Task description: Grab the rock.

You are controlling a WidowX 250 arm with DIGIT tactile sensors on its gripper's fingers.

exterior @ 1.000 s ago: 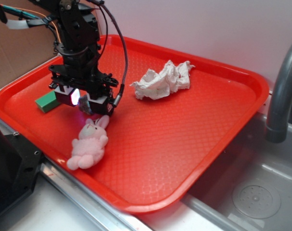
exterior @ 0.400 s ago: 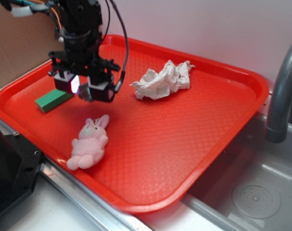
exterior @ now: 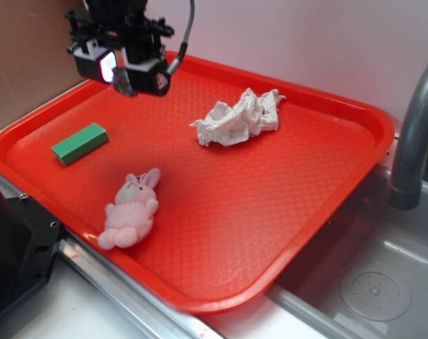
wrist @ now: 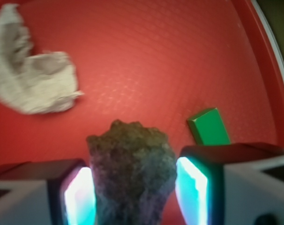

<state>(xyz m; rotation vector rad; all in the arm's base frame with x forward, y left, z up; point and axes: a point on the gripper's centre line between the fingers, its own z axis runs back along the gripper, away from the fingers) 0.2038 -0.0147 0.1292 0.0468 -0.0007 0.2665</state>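
Gripper [exterior: 122, 70] pinching the rock [wrist: 132, 173] high above the red tray [exterior: 284, 212], green block [exterior: 80, 143], pink bunny [exterior: 131, 208] and paper wad [exterior: 236, 119] lying below

The claw [exterior: 122, 73] hangs above the tray [exterior: 284, 212]; below, only green block [exterior: 79, 143], bunny [exterior: 131, 209] and paper wad [exterior: 236, 119] obstruct.

Lighting: bright, even, soft shadows.
Exterior view sharp; tray [exterior: 355, 134] shows mild sheen. Wrist view blurred, pads [wrist: 193, 187] glowing cyan.
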